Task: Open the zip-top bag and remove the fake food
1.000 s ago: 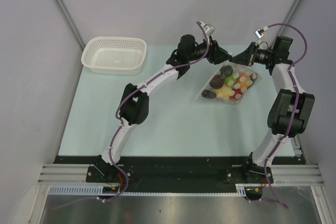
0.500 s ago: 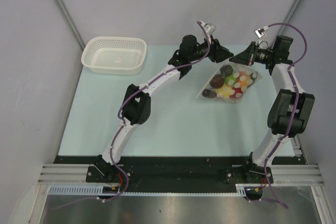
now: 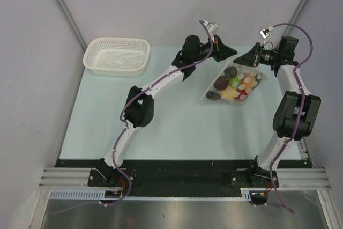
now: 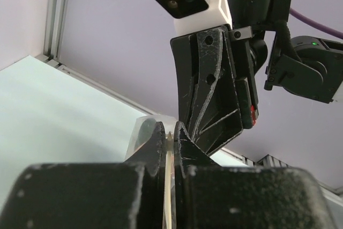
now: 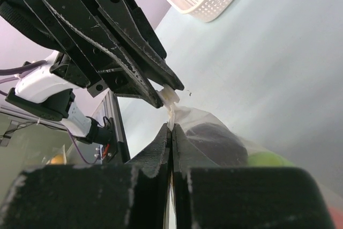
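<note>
The zip-top bag (image 3: 233,87) lies at the back right of the table, clear and packed with fake food (image 3: 236,83) in purple, green, orange, red and yellow. Its far corner is lifted between the two grippers. My left gripper (image 3: 234,53) is shut on the bag's pale zip strip (image 4: 172,139). My right gripper (image 3: 239,61) faces it and is shut on the bag's edge (image 5: 171,117) just below. In the right wrist view the left fingers (image 5: 115,44) pinch a white tab (image 5: 170,96), and a dark purple piece (image 5: 214,139) and a green piece (image 5: 268,159) show through the plastic.
A white mesh basket (image 3: 116,56) stands at the back left corner of the table (image 3: 161,127). Grey walls close in behind and to both sides. The right gripper's body (image 4: 214,89) fills the left wrist view close ahead.
My left gripper has gone from open to shut, closing on the bag's zip strip at the lifted corner. The right gripper has held its grip and place.
</note>
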